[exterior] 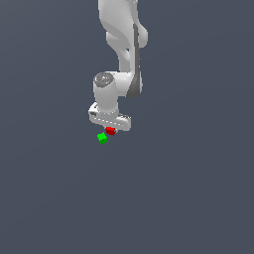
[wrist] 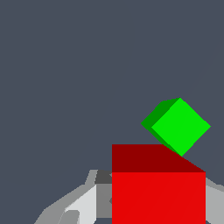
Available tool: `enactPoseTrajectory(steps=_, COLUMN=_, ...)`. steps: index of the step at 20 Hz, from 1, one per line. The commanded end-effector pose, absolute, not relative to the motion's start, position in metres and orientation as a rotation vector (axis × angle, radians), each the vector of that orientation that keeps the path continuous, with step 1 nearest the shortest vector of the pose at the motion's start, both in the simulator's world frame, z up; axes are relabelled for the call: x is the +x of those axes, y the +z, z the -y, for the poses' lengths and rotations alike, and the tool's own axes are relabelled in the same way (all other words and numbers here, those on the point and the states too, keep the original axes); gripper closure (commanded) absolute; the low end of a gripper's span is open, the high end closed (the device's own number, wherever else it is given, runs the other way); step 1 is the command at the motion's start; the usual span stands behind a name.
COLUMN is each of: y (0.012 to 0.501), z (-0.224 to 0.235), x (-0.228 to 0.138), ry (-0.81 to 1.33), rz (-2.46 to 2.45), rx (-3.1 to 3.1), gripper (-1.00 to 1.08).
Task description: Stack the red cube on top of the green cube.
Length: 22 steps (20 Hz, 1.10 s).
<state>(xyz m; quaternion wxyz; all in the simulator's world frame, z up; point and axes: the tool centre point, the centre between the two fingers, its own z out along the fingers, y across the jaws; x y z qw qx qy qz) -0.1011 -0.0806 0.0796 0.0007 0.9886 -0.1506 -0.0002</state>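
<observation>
The red cube (exterior: 110, 131) sits directly under the white gripper (exterior: 110, 129), between its fingers. In the wrist view the red cube (wrist: 158, 192) looms large and close, with a grey finger (wrist: 81, 205) against one side and another at its opposite edge, so the gripper is shut on it. The green cube (exterior: 102, 138) lies on the floor just beside the red one, toward the exterior view's left and slightly nearer the camera. In the wrist view the green cube (wrist: 179, 127) shows beyond the red cube's top edge, turned diagonally, not under it.
A plain dark grey floor (exterior: 188, 188) surrounds the cubes. The arm's white links (exterior: 124, 44) rise above the gripper.
</observation>
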Motion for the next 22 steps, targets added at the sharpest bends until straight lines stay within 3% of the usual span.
enactPoseTrajectory(steps=1, y=0.073, z=0.099, x=-0.096, ry=0.001, rz=0.471, rx=3.105, gripper=1.08)
enactPoseTrajectory(steps=12, y=0.061, z=0.134, x=-0.085, ry=0.000, rz=0.471, rx=3.106, gripper=1.08)
enactPoseTrajectory(steps=13, y=0.061, z=0.134, x=-0.085, ry=0.000, rz=0.471, rx=3.106, gripper=-0.92)
enactPoseTrajectory(steps=22, y=0.061, z=0.134, x=-0.085, ry=0.000, rz=0.471, rx=3.106, gripper=-0.92)
